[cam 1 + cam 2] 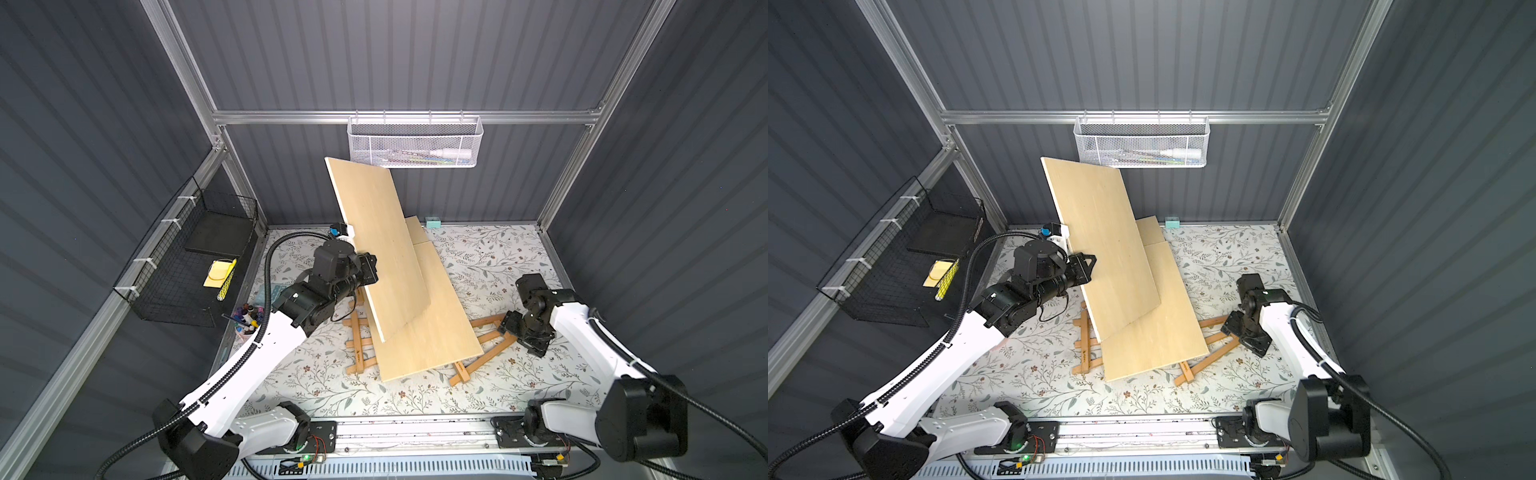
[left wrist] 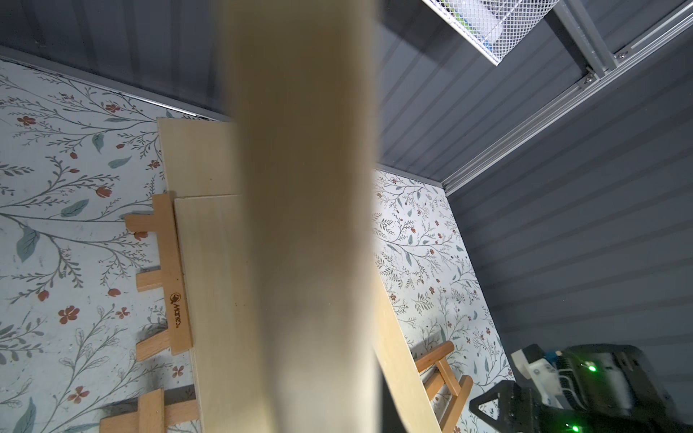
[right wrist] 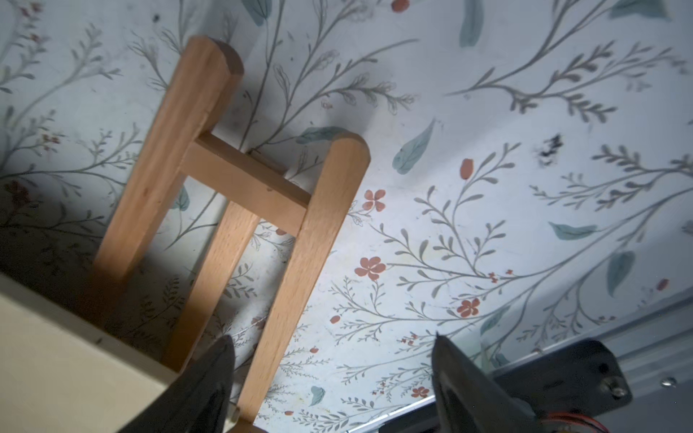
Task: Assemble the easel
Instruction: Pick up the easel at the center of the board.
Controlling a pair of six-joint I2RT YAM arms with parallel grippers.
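The left gripper (image 1: pixel 367 271), centre-left of the frame, is clamped on the edge of a raised board (image 1: pixel 380 245), which tilts steeply above a second board (image 1: pixel 432 336). The right gripper (image 3: pixel 330 346) is spread, with one easel (image 3: pixel 300 240) rail between its fingers (image 3: pixel 213 375), ungrasped. The easel lies flat at centre, under the second board. The edge-held board could pivot or slip and strike the pieces below.

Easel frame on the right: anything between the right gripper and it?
Nothing visible: the right gripper hangs open right at the easel frame's exposed end. But a flat board lies across the frame's left end, and the left gripper holds a second board tilted over it.
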